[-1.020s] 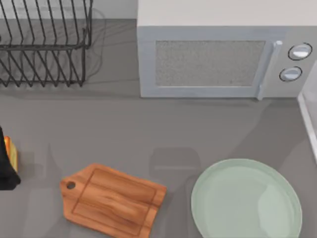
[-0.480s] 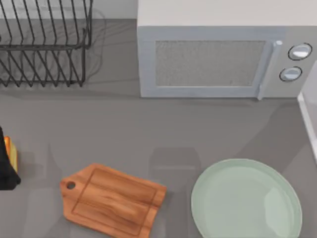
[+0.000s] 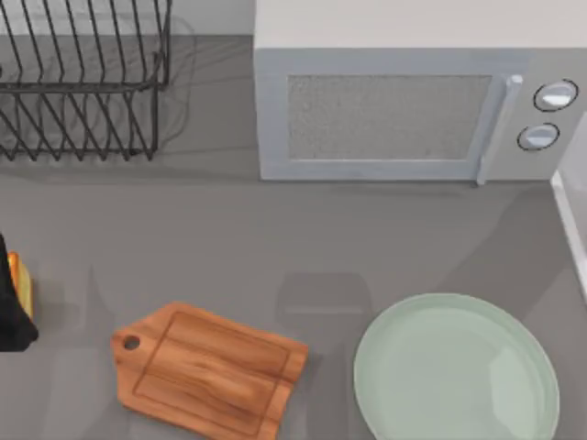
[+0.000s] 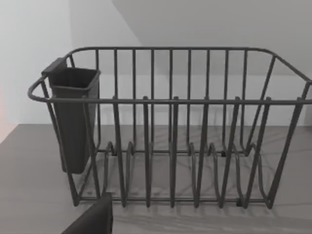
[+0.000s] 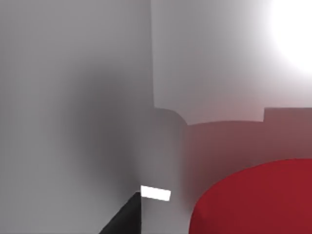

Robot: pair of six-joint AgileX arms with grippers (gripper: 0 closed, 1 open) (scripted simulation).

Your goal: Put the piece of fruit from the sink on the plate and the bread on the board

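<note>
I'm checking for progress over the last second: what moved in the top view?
Almost nothing. The bread, beside the left gripper at the table's left edge, sits in the same spot. The board, plate, rack and microwave stayed put.

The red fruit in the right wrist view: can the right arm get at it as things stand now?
Probably yes. The red fruit lies close before the right wrist camera, against the pale sink wall, and nothing stands between them.

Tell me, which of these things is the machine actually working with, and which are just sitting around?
Part of the job: red fruit, green plate, bread at the table's left edge, wooden board.

Just there: microwave, wire dish rack with its dark cup.
</note>
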